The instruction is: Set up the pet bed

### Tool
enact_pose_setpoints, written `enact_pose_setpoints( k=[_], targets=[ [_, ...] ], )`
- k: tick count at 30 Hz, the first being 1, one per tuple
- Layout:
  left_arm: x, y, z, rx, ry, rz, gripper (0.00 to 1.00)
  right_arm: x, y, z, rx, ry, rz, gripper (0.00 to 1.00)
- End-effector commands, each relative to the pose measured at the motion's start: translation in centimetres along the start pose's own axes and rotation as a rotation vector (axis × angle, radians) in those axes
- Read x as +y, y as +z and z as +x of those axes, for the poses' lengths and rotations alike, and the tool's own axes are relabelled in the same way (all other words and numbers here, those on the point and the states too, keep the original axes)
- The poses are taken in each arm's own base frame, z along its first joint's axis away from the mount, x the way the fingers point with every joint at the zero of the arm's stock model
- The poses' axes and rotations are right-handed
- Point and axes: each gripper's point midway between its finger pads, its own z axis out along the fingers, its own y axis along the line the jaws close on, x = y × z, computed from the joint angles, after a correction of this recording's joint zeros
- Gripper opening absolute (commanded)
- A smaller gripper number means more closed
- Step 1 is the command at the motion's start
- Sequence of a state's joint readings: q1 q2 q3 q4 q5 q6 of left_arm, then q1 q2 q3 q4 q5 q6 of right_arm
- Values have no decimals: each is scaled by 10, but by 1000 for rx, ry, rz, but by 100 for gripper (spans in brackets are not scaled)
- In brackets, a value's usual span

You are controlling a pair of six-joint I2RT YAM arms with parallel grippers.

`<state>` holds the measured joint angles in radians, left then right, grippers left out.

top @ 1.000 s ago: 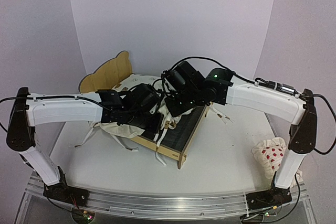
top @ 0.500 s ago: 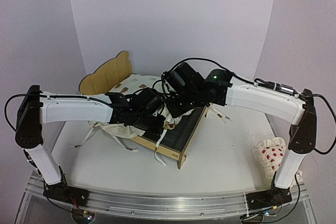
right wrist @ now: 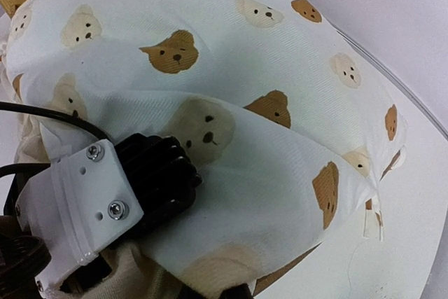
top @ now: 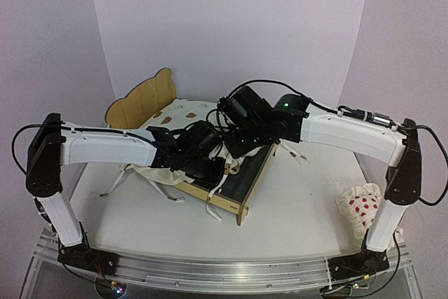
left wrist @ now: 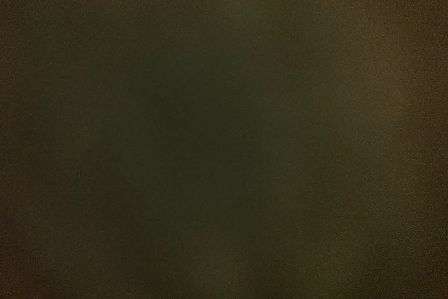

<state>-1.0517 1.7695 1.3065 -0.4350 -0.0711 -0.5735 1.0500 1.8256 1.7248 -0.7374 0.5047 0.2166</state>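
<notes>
The bed stands near the middle of the desk, angled, with its headboard to the far left. The near half of its dark felt base is bare. The cushion is only partly in. It is heaped over the headboard end, and it spills past the left rail with its ties trailing on the desk.

Both pincers are clenched in that heap. The right pincer appears to pinch a raised fold of the bear print, though its tips barely show. The left pincer is tucked under the same fold. Its own camera shows only darkness, so I cannot tell what it grasps, if anything.

The pillow lies well apart at the right edge, untouched.

I judge the job under halfway: the cushion needs spreading flat, then the pillow placed.
</notes>
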Motion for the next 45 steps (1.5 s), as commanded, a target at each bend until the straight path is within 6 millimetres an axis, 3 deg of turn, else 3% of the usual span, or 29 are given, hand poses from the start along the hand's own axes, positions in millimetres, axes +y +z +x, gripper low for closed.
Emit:
enact_pose_setpoints(
  k=[1,6,10,18,22,27,33,38,45],
  targets=[
    [-18,-11,-11,-60,0,56,0,-4,-15,-20,-77,15,5,0],
    [25,-7,-7,-50,-12,-90,0,-2,-14,-19,-73,12,2,0],
    [49,-8,4,-29,-32,-110,0,-3,-14,-17,-69,9,6,0],
    [34,-2,32,63,37,18,0,-5,-13,-16,-69,7,18,0],
    [11,-2,33,73,84,107,1,-6,-14,-17,-71,9,22,0],
    [-5,0,30,88,122,127,1,-11,-18,-16,-77,11,34,0],
    [12,-1,29,75,103,30,4,-12,-18,-13,-72,14,31,0],
    [24,-7,27,53,84,-32,17,-11,-18,-11,-68,16,30,0],
    [25,-42,10,-39,62,-29,52,-12,-21,-14,-78,19,28,0]
  ],
)
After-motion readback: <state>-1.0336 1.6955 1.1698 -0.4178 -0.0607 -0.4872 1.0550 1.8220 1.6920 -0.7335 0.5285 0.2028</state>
